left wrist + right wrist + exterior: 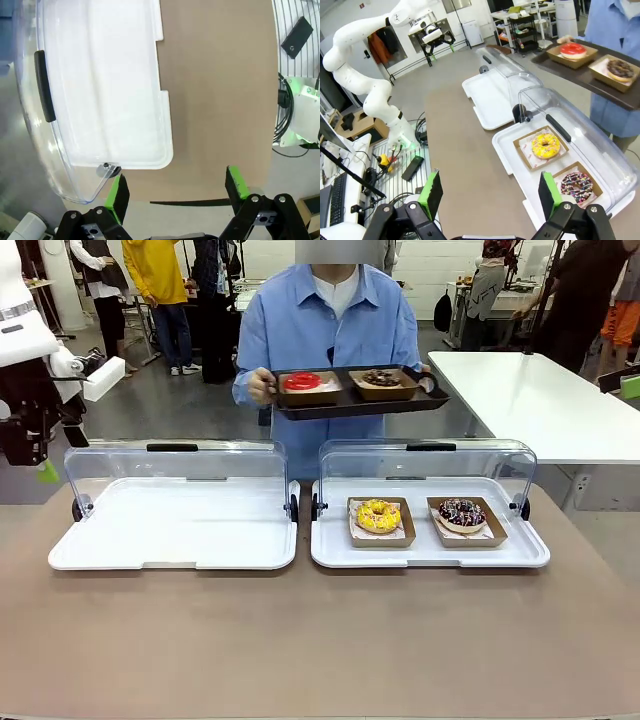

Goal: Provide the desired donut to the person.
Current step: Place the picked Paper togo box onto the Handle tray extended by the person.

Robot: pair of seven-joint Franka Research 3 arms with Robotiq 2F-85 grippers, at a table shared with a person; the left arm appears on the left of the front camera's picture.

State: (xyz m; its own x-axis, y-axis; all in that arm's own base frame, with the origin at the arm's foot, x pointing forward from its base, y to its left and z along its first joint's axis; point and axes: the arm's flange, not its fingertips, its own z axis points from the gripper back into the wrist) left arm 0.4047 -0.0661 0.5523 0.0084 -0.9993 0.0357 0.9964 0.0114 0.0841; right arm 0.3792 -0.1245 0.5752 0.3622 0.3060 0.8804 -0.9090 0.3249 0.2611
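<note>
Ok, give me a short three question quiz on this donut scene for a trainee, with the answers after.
1. True or false: the left white tray holds a donut.
2. Which donut sits nearer the middle of the table on the right white tray: A) yellow donut, B) chocolate sprinkled donut, C) a green one?
3. Fill in: the person holds a black tray carrying a red donut and a ____ donut.

Key: 1 false. 2 A. 3 chocolate. Bonus fact: the left gripper and right gripper both have jaws wide apart, gripping nothing.
</note>
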